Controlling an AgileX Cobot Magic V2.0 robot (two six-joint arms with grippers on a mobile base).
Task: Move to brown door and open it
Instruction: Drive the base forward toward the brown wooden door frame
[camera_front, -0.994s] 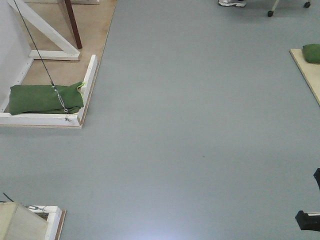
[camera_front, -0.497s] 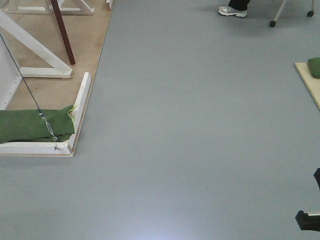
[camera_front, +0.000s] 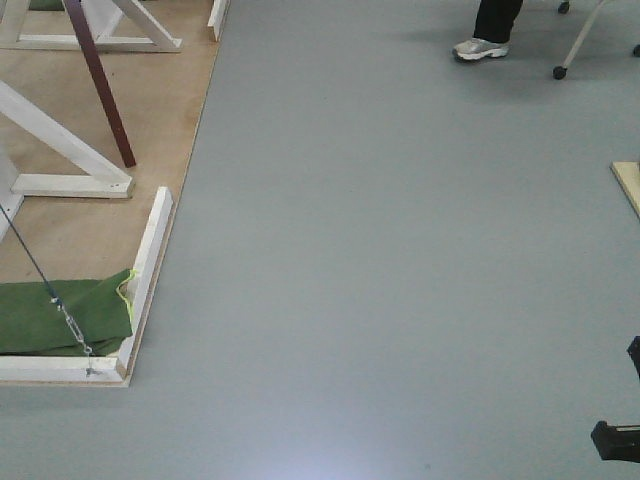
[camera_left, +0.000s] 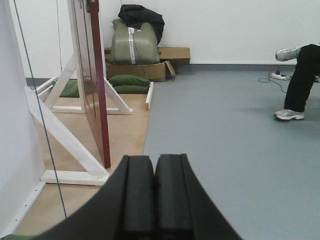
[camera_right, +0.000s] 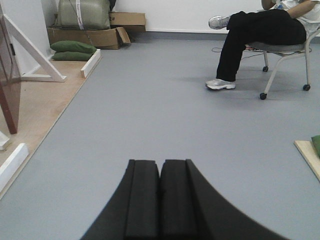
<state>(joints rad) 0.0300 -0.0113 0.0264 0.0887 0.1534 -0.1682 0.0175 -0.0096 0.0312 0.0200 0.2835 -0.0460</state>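
The brown door (camera_front: 100, 85) shows as a thin reddish-brown slab seen edge-on at the upper left of the front view, standing in a white frame on a plywood base. In the left wrist view the brown door (camera_left: 96, 85) stands ahead and to the left of my left gripper (camera_left: 154, 159), which is shut with nothing in it. In the right wrist view only a strip of the brown door (camera_right: 9, 95) shows at the left edge. My right gripper (camera_right: 160, 162) is shut and empty over grey floor. No handle is visible.
White diagonal braces (camera_front: 70, 150) and a low white rail (camera_front: 148, 270) border the plywood base (camera_front: 90, 225). A green sandbag (camera_front: 55, 318) and a guy wire (camera_front: 40, 275) sit at its near corner. A seated person (camera_right: 260, 30) is ahead right. Cardboard boxes (camera_left: 150, 70) line the back wall.
The base has moved forward: the door frame, the rail and the sandbag have slid down and left in the front view, and the person's shoe has come further into view. Both grippers stay shut.
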